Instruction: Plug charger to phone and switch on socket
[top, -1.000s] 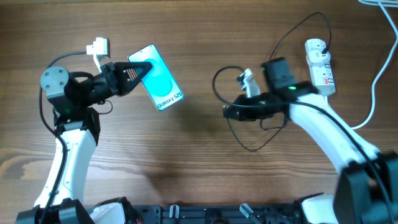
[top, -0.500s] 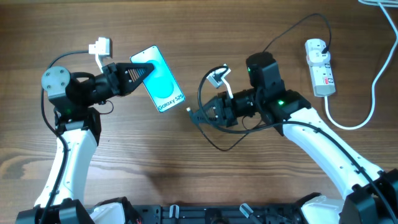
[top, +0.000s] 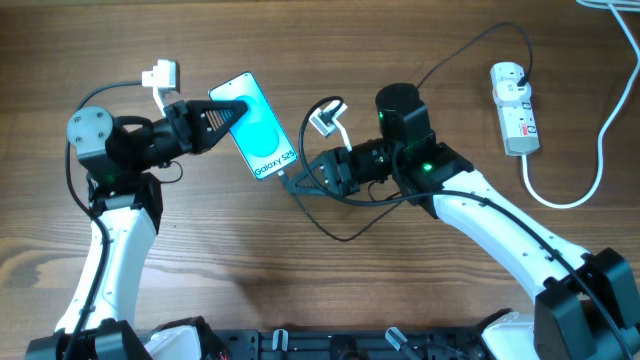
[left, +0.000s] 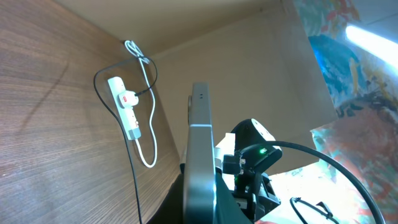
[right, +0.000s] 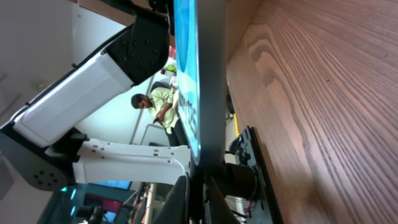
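The phone (top: 256, 140), turquoise screen up, is held above the table by my left gripper (top: 228, 115), which is shut on its far end. It shows edge-on in the left wrist view (left: 200, 143) and in the right wrist view (right: 209, 81). My right gripper (top: 298, 184) is shut on the charger plug tip (top: 287, 181), right at the phone's "Galaxy" end. I cannot tell whether the tip is inside the port. The black charger cable (top: 345, 232) loops back to the white socket (top: 513, 108) at the far right, also seen in the left wrist view (left: 124, 115).
The socket's thick white cord (top: 598, 140) curves along the table's right edge. The black cable crosses the table between my right arm and the socket. The table's front edge holds a dark rail (top: 330, 345).
My right gripper has carried the plug tip leftwards, from mid-table to the phone's lower end, dragging the cable loop with it. The left arm and phone have hardly moved.
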